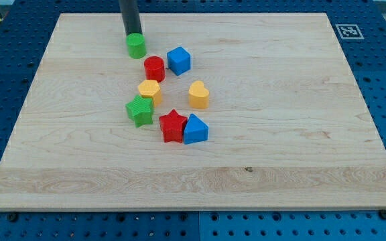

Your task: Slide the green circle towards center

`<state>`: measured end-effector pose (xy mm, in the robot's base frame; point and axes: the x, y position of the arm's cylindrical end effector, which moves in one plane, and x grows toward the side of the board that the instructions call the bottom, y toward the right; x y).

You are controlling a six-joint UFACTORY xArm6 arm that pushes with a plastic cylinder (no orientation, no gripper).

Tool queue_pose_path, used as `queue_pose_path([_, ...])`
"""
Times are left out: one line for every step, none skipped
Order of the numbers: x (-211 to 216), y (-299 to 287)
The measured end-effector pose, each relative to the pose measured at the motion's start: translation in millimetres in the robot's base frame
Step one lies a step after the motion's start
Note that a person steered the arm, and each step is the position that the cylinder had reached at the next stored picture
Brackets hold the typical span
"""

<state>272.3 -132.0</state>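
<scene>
My tip [133,33] sits touching the far side of the green circle [136,46]; it's a bare rod, gripping nothing. The circle is near the board's far edge, somewhat left of the middle, hardly started toward centre. The red cylinder [154,68] and blue cube [179,60] lie just nearer, crowding the path.

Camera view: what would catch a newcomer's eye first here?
A tight cluster of coloured blocks sits left of the board's middle, with the red star and blue triangular block nearest the view's bottom. Above it, my tip stands right behind the green circle, at the view's top.
</scene>
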Motion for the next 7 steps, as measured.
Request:
queue_pose_path([17,-15])
queue_pose_path([32,-31])
queue_pose_path([48,-38])
queue_pose_path([66,-32])
queue_pose_path([75,-13])
queue_pose_path([75,18])
queue_pose_path([71,42])
